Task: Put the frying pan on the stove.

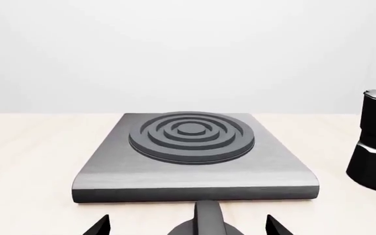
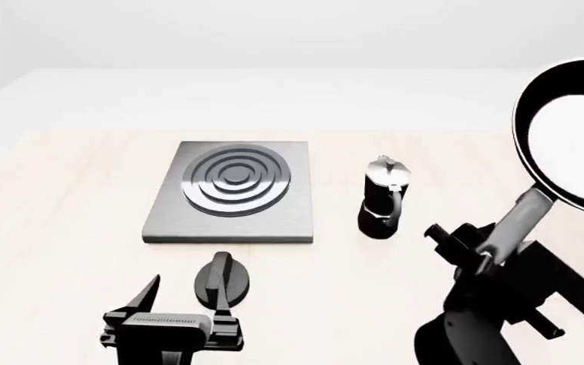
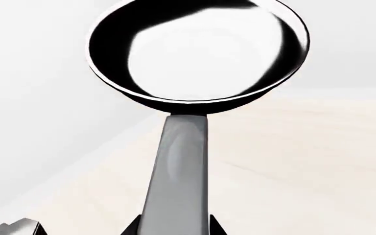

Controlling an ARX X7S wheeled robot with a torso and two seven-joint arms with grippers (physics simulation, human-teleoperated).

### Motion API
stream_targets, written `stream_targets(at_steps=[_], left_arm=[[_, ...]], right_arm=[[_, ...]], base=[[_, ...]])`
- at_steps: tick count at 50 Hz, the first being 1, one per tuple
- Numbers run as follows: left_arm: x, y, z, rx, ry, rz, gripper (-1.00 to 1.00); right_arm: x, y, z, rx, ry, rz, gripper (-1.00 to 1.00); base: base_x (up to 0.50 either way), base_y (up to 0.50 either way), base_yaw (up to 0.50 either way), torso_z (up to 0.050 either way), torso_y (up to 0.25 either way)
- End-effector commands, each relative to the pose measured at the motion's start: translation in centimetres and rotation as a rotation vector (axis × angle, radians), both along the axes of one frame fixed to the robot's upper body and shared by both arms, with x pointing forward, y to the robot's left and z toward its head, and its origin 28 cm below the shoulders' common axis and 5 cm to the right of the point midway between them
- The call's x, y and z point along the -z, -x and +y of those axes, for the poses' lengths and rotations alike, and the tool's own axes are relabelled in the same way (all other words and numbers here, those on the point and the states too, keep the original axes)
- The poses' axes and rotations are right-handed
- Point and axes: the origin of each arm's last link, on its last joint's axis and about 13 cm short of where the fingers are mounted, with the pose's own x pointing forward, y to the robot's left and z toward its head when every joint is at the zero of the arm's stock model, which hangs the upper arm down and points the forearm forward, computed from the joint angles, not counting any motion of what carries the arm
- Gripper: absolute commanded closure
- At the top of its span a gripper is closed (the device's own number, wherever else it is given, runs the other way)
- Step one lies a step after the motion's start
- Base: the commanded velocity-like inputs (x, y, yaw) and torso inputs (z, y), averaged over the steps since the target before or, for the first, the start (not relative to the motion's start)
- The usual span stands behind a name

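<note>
Head view shows the right gripper [image 2: 495, 247] clamped on the handle of the frying pan [image 2: 568, 133], low on the shaft near its end. From that grip the handle runs up toward 1 o'clock, so the pan's long axis points away from the robot and slightly right, with the bowl held high, clear of the table [image 2: 69, 190] and tilted so its shiny inside faces the camera. The right wrist view confirms it: handle straight out from the jaws, bowl at the far end.

From the held pan, the stove [image 2: 233, 194] lies at about 9 o'clock, flat on the table, well apart, its ring burner bare. Between them, at roughly 8 o'clock from the bowl, stands the moka pot [image 2: 383, 196], upright. I judge the carry must sweep leftward over or behind that pot.

The left gripper [image 2: 182, 300] hovers with fingers spread, empty, just short of the stove's near edge beside a black knob [image 2: 226, 277], nearer the stove than the right.
</note>
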Motion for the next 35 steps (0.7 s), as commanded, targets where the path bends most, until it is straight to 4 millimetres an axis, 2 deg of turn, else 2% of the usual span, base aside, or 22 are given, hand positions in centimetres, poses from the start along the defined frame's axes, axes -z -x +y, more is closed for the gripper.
stream_targets(at_steps=[1,6,35], left_arm=[[-0.1,0.1,0.0,0.000,-0.001,-0.002,-1.00],[-0.2,0.0,-0.1,0.002,-0.004,-0.003,-1.00],[0.0,0.0,0.0,0.001,-0.003,0.000,-1.00]], right_arm=[[-1.1,0.4,0.0,-0.099,0.052,-0.110,1.00],[-1.5,1.0,0.1,-0.160,0.055,-0.168,1.00],[-2.4,2.2,1.4,-0.382,0.100,-0.206,1.00]], base=[[0.00,0.00,0.00,0.000,0.000],[0.00,0.00,0.00,0.003,0.002],[0.00,0.00,0.00,0.000,0.002]])
